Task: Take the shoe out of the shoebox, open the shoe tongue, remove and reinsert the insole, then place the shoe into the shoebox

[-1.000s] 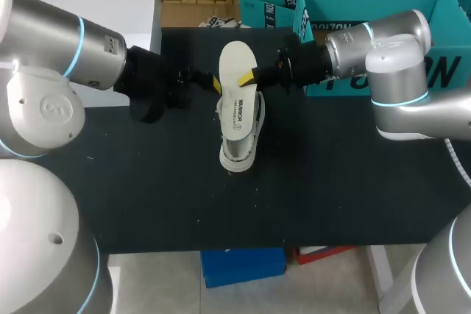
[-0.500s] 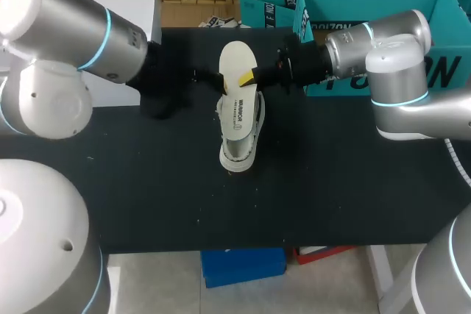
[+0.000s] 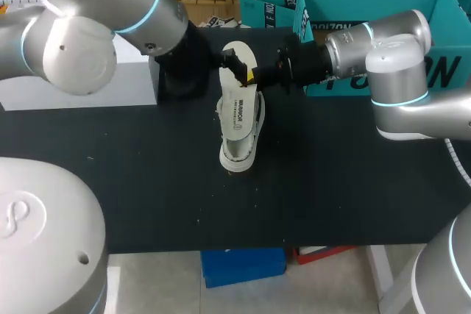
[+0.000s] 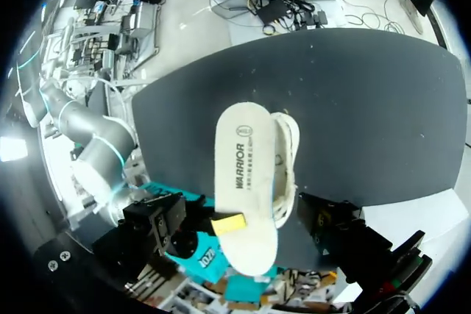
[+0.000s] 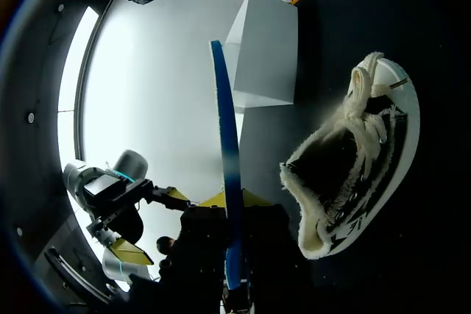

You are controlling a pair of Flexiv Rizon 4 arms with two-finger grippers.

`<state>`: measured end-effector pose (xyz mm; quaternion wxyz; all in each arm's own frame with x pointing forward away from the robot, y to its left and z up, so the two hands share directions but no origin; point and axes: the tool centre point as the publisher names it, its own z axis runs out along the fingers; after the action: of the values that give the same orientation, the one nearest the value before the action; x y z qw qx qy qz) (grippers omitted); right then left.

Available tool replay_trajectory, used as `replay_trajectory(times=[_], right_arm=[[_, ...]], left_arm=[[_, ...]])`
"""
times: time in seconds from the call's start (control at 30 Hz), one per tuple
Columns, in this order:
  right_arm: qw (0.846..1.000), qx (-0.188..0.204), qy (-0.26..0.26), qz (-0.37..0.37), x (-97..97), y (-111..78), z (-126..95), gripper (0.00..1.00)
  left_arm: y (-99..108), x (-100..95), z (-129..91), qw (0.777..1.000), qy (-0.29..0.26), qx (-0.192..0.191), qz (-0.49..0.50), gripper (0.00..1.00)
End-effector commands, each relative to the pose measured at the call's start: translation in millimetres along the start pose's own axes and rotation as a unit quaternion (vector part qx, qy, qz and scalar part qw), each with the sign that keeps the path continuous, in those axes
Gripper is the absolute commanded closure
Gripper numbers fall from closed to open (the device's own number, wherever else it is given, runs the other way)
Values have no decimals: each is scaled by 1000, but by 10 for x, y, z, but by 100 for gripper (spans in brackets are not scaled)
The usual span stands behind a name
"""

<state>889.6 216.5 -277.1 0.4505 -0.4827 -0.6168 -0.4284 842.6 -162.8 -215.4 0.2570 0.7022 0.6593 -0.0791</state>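
One insole [image 3: 237, 101] is held over the shoe [image 3: 237, 154], its length running along the shoe's. The right gripper [image 3: 254, 75] is clamped on its edge near the far end. The left gripper [image 3: 234, 60] hovers at that same end, its two sides spread wide — the shoe sits mid-table [image 3: 147, 167].

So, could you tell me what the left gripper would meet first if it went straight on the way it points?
Most likely the flat white insole, straight ahead of the left gripper in its wrist view and held by the right gripper over the white lace-up shoe; how near is unclear.
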Motion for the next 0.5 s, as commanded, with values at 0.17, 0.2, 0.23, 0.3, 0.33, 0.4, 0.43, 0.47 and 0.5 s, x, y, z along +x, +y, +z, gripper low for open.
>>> replay_trajectory(times=[0.17,0.2,0.23,0.3,0.33,0.4,0.43,0.47,0.5], right_arm=[[1000,-1,0,0,-5,2,13,100],[1000,-1,0,0,-5,2,13,100],[1000,-1,0,0,-5,2,13,100],[1000,-1,0,0,-5,2,13,100],[1000,-1,0,0,-5,2,13,100],[1000,-1,0,0,-5,2,13,100],[1000,-1,0,0,-5,2,13,100],[1000,-1,0,0,-5,2,13,100],[1000,-1,0,0,-5,2,13,100]], left_arm=[[44,-47,-69,979,198,7,-39,0],[50,-56,-82,980,194,9,-43,0],[53,-70,-96,981,192,8,-42,0],[55,-102,-126,982,183,8,-44,0],[54,-120,-138,982,183,8,-42,0],[57,-151,-158,983,180,9,-43,0],[56,-166,-165,983,180,8,-43,0],[55,-182,-171,983,176,10,-44,0],[54,-192,-179,984,174,10,-44,0]])
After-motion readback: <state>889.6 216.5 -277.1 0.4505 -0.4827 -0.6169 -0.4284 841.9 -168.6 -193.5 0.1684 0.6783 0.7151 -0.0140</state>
